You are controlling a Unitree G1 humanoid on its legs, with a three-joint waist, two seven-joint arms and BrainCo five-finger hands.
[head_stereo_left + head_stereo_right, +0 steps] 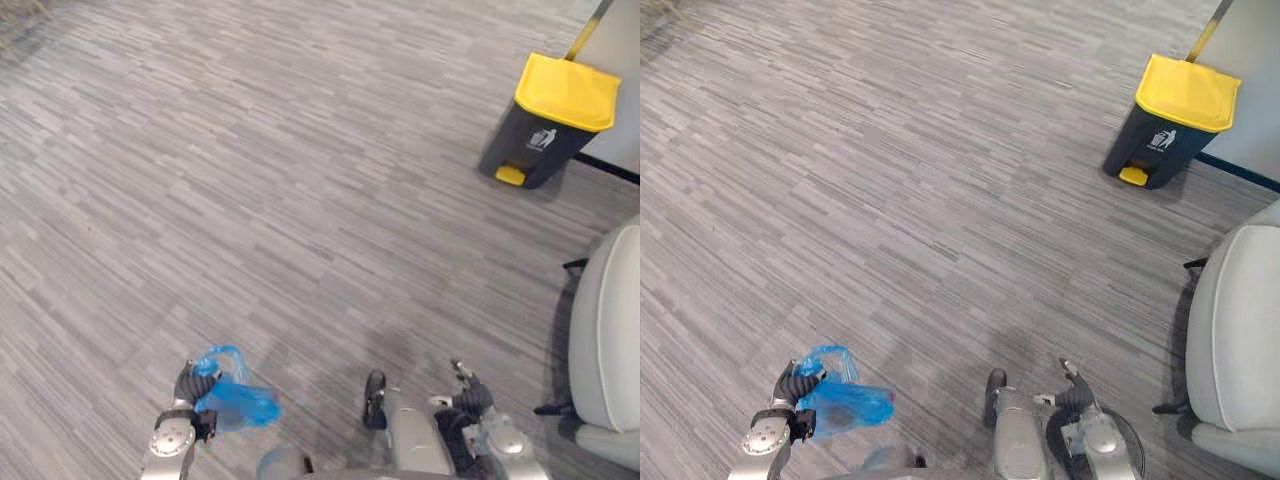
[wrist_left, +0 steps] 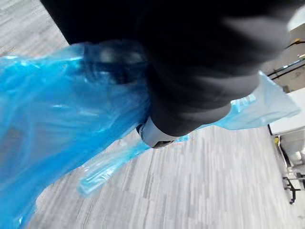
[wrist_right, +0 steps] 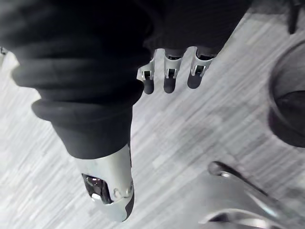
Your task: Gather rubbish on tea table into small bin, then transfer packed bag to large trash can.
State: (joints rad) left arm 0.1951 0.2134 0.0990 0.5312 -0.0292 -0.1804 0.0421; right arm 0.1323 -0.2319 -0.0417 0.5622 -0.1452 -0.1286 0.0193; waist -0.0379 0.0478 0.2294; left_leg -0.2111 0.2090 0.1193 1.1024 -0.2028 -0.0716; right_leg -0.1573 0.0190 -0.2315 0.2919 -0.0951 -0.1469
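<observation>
One container up at the far right: the large trash can (image 1: 548,125), dark-bodied, its yellow lid (image 1: 567,90) down flat, so what's inside can't be seen, and a yellow pedal (image 1: 510,175) at its foot. The other holder is the blue bag (image 1: 238,402), low on the left and off the floor, hanging from the left hand (image 1: 190,385). The fingers are curled into the plastic at its top, with a handle loop standing up above them. In the left wrist view the film drapes right over the hand, and its contents can't be made out. The count: one bag, one can. The right hand (image 1: 470,398) sits low on the right, its fingers (image 3: 170,78) hanging loose and apart, holding nothing. One pale chair (image 1: 605,340) stands along the right edge, nearer than the can. Grey striped carpet (image 1: 250,180) lies between the bag and the can, the two well apart.
</observation>
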